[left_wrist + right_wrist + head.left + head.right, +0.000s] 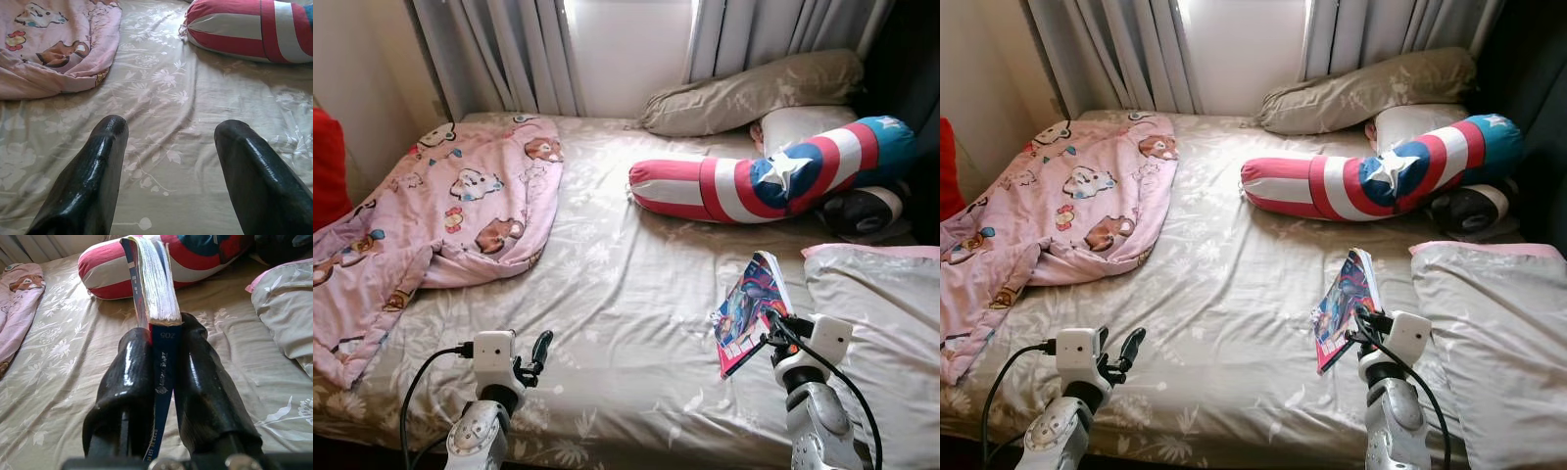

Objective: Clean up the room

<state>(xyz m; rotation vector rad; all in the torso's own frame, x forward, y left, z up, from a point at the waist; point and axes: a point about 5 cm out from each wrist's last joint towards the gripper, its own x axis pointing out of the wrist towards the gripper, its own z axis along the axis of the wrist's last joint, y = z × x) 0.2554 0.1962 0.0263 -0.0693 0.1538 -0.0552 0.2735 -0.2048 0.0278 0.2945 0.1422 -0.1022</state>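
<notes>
A colourful comic book (pixel 751 308) is held upright above the bed's right side, with my right gripper (pixel 164 340) shut on its blue spine (pixel 163 367) and its pages (pixel 159 281) fanning upward. My left gripper (pixel 168 134) hovers open over the beige flowered sheet (pixel 617 294) near the front left, holding nothing; its fingers (pixel 98 171) stand well apart. A pink cartoon blanket (pixel 450 211) lies crumpled on the bed's left part.
A long red, white and blue shield bolster (pixel 773 176) lies across the far right, with a beige pillow (pixel 754 93) and a white pillow behind it. Another beige pillow (pixel 881 313) sits at the right front. Grey curtains (pixel 499 49) hang behind the bed.
</notes>
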